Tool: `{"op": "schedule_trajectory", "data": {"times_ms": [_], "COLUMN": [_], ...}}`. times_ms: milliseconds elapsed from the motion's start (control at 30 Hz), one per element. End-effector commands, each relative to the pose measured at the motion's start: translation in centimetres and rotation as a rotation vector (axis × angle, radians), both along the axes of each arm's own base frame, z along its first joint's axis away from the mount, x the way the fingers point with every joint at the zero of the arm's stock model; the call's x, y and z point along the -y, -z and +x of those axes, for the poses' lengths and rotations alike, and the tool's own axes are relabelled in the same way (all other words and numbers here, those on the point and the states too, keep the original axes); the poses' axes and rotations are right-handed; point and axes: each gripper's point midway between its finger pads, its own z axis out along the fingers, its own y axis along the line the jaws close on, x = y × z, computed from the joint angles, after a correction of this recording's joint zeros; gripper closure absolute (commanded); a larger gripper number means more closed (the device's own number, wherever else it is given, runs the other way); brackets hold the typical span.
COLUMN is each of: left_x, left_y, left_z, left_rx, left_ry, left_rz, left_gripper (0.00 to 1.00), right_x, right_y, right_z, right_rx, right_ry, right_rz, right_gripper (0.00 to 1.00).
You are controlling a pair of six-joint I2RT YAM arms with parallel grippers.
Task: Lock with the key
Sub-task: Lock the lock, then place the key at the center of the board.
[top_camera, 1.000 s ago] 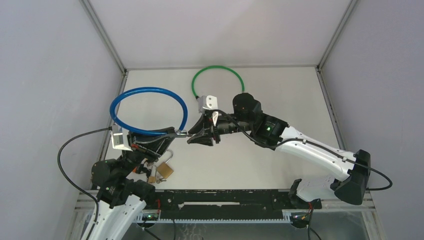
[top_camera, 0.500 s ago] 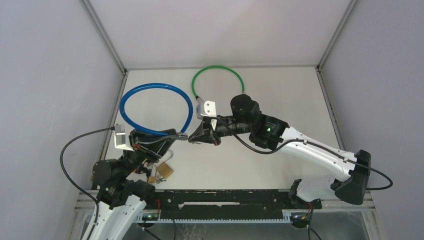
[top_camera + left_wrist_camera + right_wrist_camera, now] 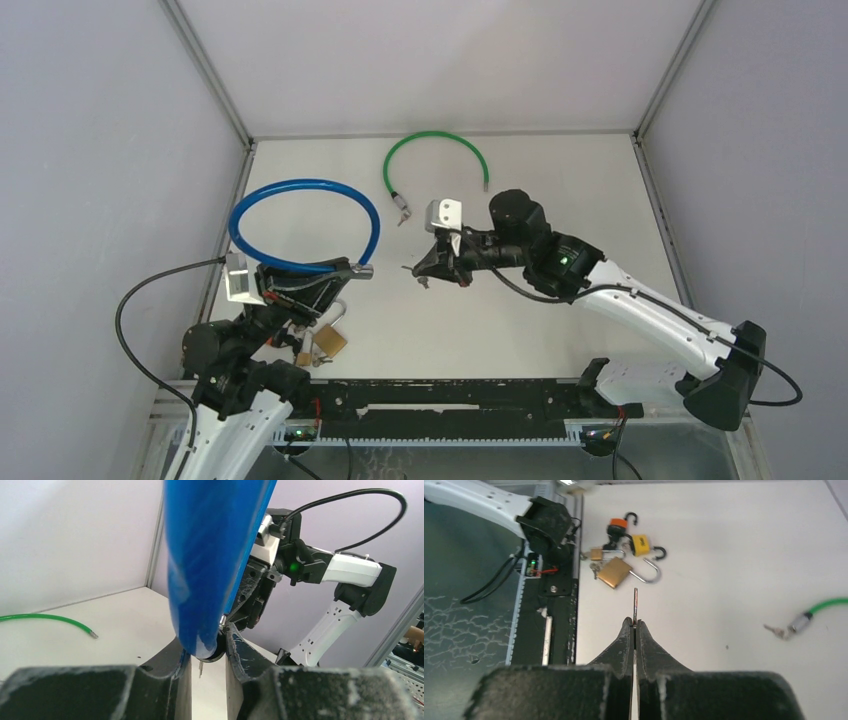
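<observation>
- the right gripper (image 3: 427, 271) has backed off to the right. A second ago it was nose to nose with the end of the blue cable lock (image 3: 300, 184), now there's a clear gap
- its fingers are pressed together on the key (image 3: 635, 600), blade poking out front
- the left gripper (image 3: 346, 270) is still pinching the blue lock's barrel end, loop raised over the left side of the bench (image 3: 560, 200)
- green cable lock (image 3: 435, 136) lies along the far edge, brass padlock (image 3: 328, 342) near the near-left corner
</observation>
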Motion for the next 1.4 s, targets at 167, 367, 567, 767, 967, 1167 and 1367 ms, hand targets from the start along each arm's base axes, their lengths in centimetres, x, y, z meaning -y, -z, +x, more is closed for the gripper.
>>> {"op": "schedule_trajectory", "data": {"times_ms": [167, 367, 567, 767, 967, 1167, 1367], "left_x": [-1.7, -2.0, -2.3, -2.3, -2.3, -2.2, -2.1], "left_y": [-2.6, -1.7, -1.8, -1.6, -1.4, -1.4, -1.2], "left_z": [-0.3, 0.2, 0.0, -0.1, -0.1, -0.3, -0.1], "left_rx": [0.062, 0.027, 0.033, 0.028, 0.022, 0.034, 0.028], "left_ry": [-0.089, -0.116, -0.123, -0.12, -0.116, -0.109, -0.108], "left_rz": [-0.06, -0.065, -0.078, -0.082, -0.089, -0.082, -0.081], "left_gripper": [1.0, 1.0, 1.0, 1.0, 1.0, 1.0, 1.0], "right_x": [9.2, 19.7, 28.2, 32.5, 34.2, 36.1, 34.8], "right_y": [6.4, 15.4, 20.7, 24.7, 26.6, 25.6, 19.6], "right_z": [9.2, 12.9, 15.1, 15.7, 16.0, 16.6, 18.0], "right_rx": [-0.514, -0.841, -0.929, -1.089, -1.169, -1.124, -0.946], "right_ry": [0.582, 0.995, 1.27, 1.352, 1.382, 1.459, 1.444], "right_rz": [-0.009, -0.004, -0.05, -0.034, -0.052, -0.087, -0.093], "right_gripper": [1.0, 1.0, 1.0, 1.0, 0.94, 0.63, 0.4]}}
